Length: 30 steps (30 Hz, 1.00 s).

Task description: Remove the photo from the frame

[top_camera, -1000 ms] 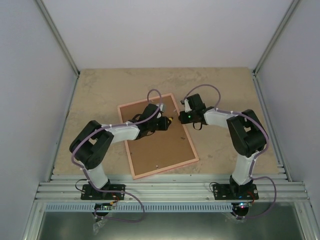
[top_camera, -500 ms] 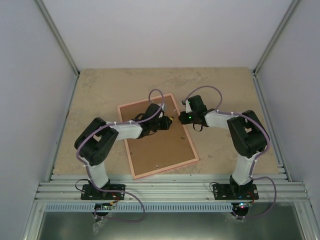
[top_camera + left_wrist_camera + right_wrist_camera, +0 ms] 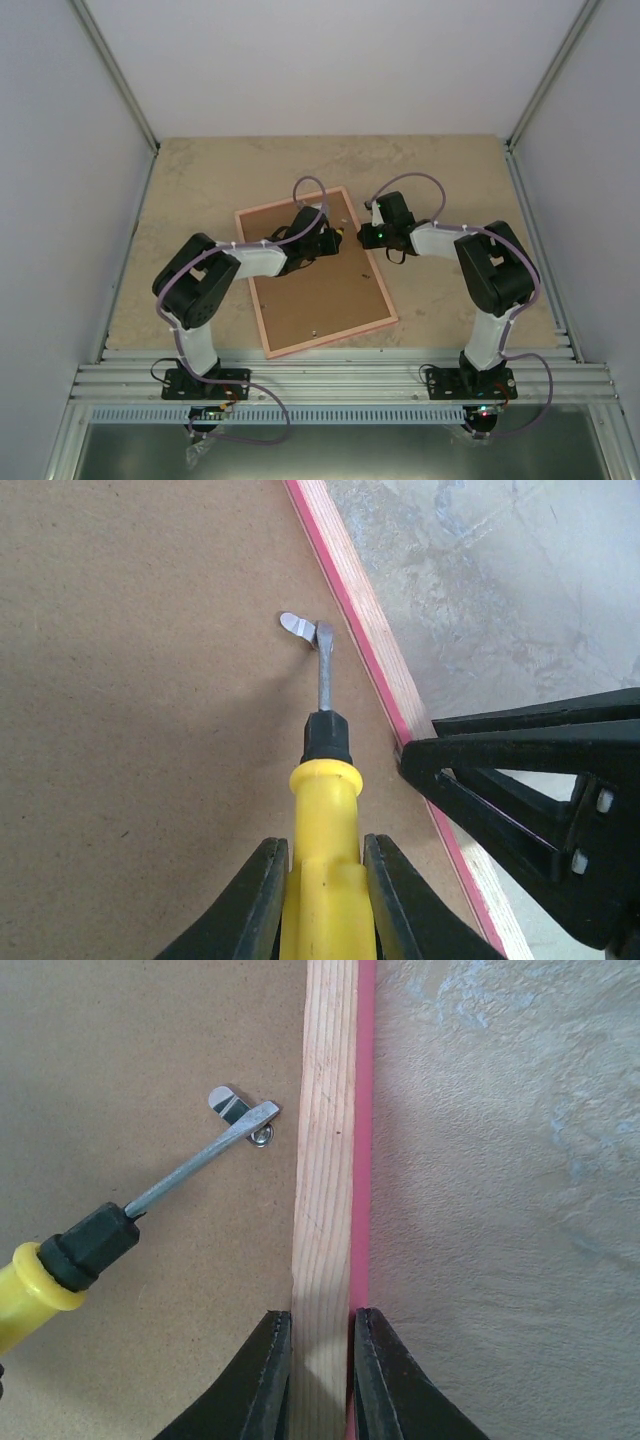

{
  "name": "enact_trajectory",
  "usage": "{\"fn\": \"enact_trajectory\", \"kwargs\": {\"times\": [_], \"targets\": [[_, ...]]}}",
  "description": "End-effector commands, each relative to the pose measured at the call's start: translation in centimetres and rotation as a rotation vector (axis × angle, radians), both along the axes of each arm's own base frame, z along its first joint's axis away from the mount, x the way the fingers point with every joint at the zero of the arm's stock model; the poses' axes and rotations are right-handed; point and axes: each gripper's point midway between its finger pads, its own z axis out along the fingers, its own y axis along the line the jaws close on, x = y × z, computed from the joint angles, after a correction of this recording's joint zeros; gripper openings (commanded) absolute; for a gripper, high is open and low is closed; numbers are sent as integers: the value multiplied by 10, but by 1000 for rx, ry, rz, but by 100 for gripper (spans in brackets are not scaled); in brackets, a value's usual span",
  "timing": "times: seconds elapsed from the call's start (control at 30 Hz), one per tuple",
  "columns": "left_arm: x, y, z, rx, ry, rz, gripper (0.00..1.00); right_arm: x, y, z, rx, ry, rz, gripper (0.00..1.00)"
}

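The pink frame [image 3: 377, 296] lies face down on the table, its brown backing board [image 3: 320, 290] up. The photo is hidden under the board. My left gripper [image 3: 322, 900] is shut on a yellow-handled screwdriver [image 3: 322, 850]. The blade tip touches a small metal retaining tab [image 3: 296, 626] near the frame's right rail [image 3: 372, 655]. My right gripper [image 3: 322, 1375] is shut on that wooden, pink-edged rail [image 3: 328, 1160], just below the tab [image 3: 228, 1101]. The screwdriver blade [image 3: 200, 1165] shows there too. In the top view both grippers [image 3: 335, 240] [image 3: 366, 236] meet at the frame's upper right side.
The beige table [image 3: 200, 180] is walled on three sides. Another small tab [image 3: 314, 334] sits near the frame's near edge. A metal rail [image 3: 340, 380] runs along the front by the arm bases.
The left arm's elbow has shifted slightly right and forward, with the screwdriver nudged towards the tab. The right gripper has stayed on the frame rail.
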Motion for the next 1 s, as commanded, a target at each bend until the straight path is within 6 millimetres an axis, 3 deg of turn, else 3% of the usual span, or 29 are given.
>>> {"fn": "enact_trajectory", "kwargs": {"times": [0.0,0.1,0.23,0.4,0.7,0.97], "targets": [[8,14,-8,22,14,100,0,-27,-8,-23,-29,110,7,1],[7,22,-5,17,9,142,0,-25,-16,-21,-30,102,-31,1],[1,18,4,-36,10,117,0,-21,-25,-14,-9,94,-78,0],[-10,18,30,-102,-20,89,0,-19,-39,-6,26,89,-144,1],[-32,40,73,-148,-100,102,0,-22,-75,9,95,82,-341,1],[-47,61,77,-134,-129,131,0,-28,-120,19,140,50,-597,0]]}}
